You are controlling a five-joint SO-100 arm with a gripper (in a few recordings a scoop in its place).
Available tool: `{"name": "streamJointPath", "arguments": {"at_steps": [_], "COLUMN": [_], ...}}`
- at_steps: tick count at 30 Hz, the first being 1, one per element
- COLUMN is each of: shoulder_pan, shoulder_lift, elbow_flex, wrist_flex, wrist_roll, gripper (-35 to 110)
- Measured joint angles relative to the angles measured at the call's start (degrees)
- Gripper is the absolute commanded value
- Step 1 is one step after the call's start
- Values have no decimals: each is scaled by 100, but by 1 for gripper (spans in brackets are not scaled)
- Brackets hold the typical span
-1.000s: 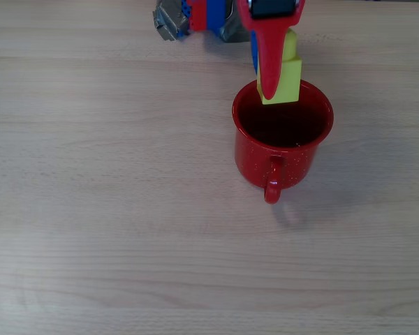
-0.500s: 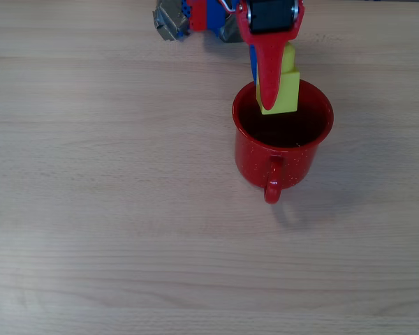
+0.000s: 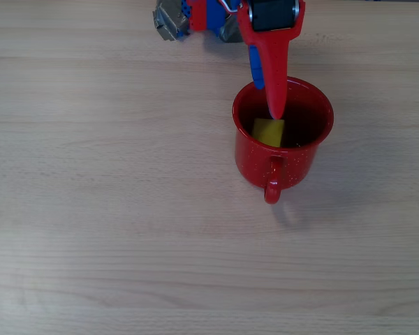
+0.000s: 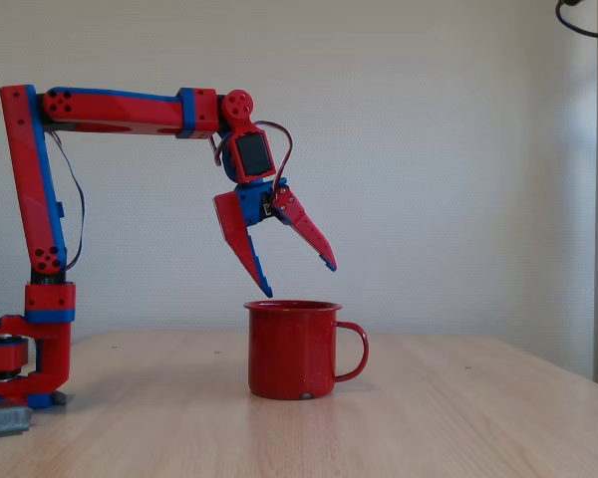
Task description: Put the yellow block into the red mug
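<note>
The yellow block lies inside the red mug, near the side where the handle is; the handle points toward the bottom of the overhead view. My red and blue gripper hovers above the mug's far rim, open, with nothing between its fingers. In the fixed view the gripper hangs just above the red mug, jaws spread wide, one fingertip almost at rim height. The mug's wall hides the block in that view.
The arm's base stands at the left of the wooden table in the fixed view and at the top edge of the overhead view, where the arm base shows.
The gripper has opened and let go of the yellow block, which dropped from between the fingers into the mug. The arm stayed over the mug.
</note>
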Motion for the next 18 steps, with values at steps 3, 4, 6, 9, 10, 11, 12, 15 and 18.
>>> {"name": "streamJointPath", "arguments": {"at_steps": [3, 4, 6, 9, 10, 11, 12, 15, 18], "shoulder_pan": [0, 0, 0, 0, 0, 0, 0, 0, 26], "shoulder_lift": [0, 0, 0, 0, 0, 0, 0, 0, 53], "elbow_flex": [0, 0, 0, 0, 0, 0, 0, 0, 0], "wrist_flex": [0, 0, 0, 0, 0, 0, 0, 0, 0], "wrist_roll": [0, -9, -123, -193, -220, -316, -325, -334, -439], "gripper": [36, 35, 33, 8, 0, 0, 0, 0, 0]}}
